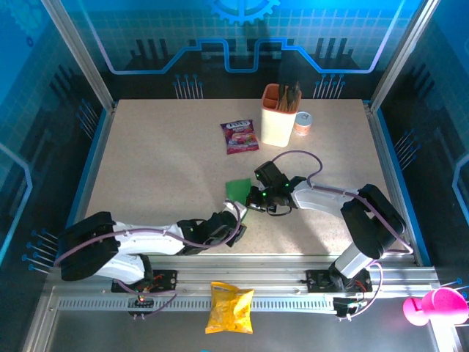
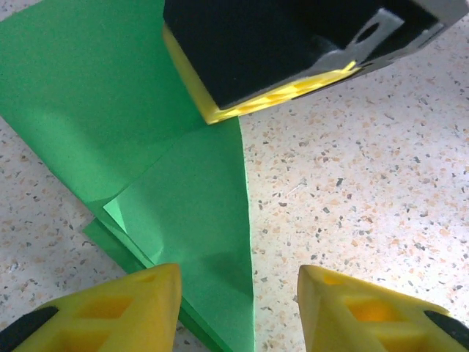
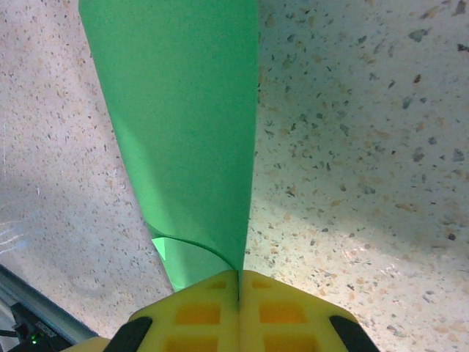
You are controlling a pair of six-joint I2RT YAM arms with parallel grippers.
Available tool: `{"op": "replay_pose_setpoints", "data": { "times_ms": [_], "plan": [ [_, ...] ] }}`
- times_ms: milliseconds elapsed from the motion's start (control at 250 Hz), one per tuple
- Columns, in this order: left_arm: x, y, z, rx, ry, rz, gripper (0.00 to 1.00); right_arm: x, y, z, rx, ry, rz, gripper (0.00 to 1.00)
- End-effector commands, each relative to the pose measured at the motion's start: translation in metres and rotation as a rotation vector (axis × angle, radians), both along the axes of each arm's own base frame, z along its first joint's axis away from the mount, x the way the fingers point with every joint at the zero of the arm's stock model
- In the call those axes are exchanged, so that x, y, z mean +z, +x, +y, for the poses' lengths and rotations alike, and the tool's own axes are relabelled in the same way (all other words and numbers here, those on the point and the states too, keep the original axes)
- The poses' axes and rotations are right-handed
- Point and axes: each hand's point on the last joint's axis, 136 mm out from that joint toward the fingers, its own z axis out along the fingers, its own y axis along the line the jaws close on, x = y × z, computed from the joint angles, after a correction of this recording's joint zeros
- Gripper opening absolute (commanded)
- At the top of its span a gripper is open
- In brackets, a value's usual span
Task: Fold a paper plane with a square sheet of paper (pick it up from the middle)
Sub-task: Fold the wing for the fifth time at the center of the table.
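Right wrist: right jaws pinching shut on folded bright green paper sheet.
Left wrist: left jaws hovering half-open over sheet's edge, above speckled surface.

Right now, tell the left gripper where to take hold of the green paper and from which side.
Probably the straight edge of the green paper, approached from the bare table side. That edge runs between the fingers of the open left gripper, and the right gripper pinches the same edge farther along, steadying it.
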Motion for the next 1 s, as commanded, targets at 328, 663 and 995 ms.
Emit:
{"op": "replay_pose_setpoints", "data": {
  "times_ms": [328, 663, 995],
  "plan": [
    [-0.018, 0.013, 0.005, 0.094, 0.067, -0.07, 0.47, 0.0, -0.009, 0.005, -0.008, 0.037, 0.028, 0.0],
    [-0.023, 0.021, 0.004, 0.114, 0.111, -0.101, 0.46, 0.004, -0.014, 0.004, -0.014, 0.056, 0.034, 0.0],
    [-0.023, 0.021, 0.002, 0.101, 0.115, -0.1, 0.25, 0.006, -0.015, 0.005, -0.009, 0.058, 0.031, 0.0]
  ]
}}
